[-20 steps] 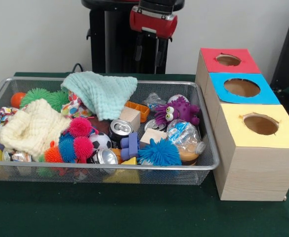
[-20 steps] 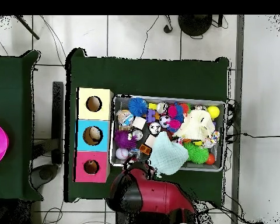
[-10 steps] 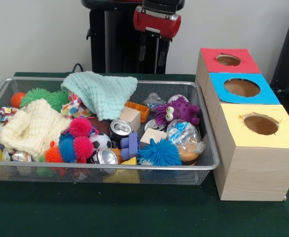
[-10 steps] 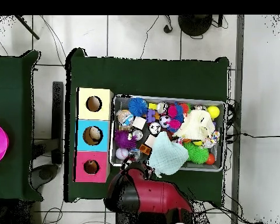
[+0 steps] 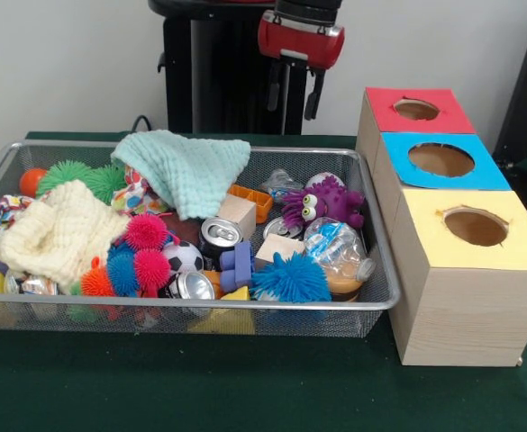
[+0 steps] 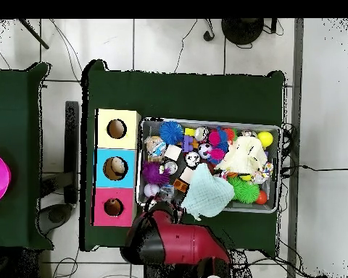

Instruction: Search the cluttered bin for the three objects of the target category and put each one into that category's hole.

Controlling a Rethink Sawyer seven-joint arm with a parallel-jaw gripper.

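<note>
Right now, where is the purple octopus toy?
Front view: the purple octopus toy lies in the bin's right end, behind the crushed plastic bottle, beside the orange block.

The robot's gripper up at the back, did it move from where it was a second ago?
Yes. In the front view the gripper has slid sideways toward the red-topped wooden box, staying high behind the wire mesh bin.

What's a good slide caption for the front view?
Gripper hangs open above a wire bin crammed with toys, beside three boxes with holes.
</note>
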